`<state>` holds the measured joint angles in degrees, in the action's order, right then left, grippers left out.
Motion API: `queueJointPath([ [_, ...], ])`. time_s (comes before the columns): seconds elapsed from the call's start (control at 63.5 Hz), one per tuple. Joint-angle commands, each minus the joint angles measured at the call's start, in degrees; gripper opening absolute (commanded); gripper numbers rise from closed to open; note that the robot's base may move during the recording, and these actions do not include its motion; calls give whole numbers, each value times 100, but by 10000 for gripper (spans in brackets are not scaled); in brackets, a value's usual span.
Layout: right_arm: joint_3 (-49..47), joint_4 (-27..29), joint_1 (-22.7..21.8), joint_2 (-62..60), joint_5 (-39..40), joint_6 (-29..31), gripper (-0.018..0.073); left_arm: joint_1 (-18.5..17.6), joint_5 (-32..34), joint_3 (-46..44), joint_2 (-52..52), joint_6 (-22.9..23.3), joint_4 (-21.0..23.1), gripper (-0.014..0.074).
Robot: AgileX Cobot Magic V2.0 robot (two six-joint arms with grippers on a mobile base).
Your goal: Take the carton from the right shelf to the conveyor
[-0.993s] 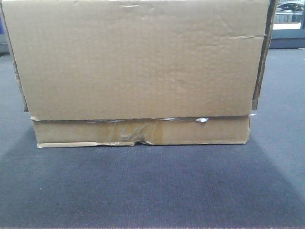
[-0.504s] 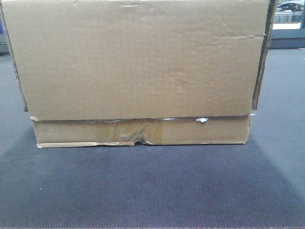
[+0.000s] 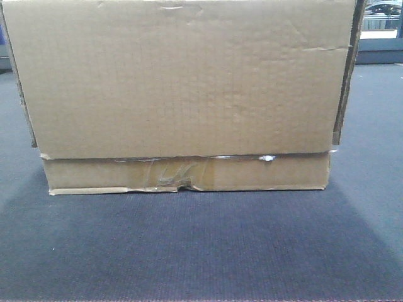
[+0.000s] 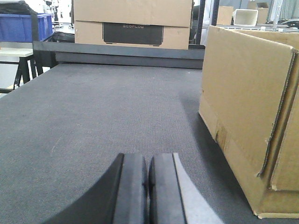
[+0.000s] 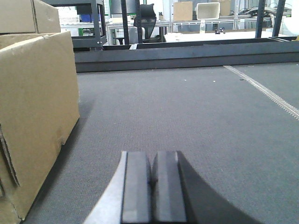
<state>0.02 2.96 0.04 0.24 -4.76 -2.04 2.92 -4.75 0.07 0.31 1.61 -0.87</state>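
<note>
Resting flat on the conveyor [image 3: 201, 251], the carton [image 3: 182, 82] sits between the left claw [image 4: 148, 186] and right claw [image 5: 152, 186], both closed empty, so a careless arm swing could shove it askew

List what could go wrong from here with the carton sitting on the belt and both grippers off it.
1. The carton rests on the conveyor with a loose side flap standing away from its wall; that flap may snag.
2. The crinkled tape on its lower seam looks torn, so the bottom might give.
3. The left gripper and right gripper sit shut, low over the belt beside the carton; belt motion may drag it into them.
</note>
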Motion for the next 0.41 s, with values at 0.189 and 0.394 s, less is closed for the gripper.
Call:
queueJointPath([
  [0.189, -2, 11, -42, -24, 175, 46, -69, 9, 99, -7, -31, -6, 27, 15],
  [0.394, -2, 11, -42, -24, 175, 46, -69, 9, 99, -7, -31, -6, 27, 15],
])
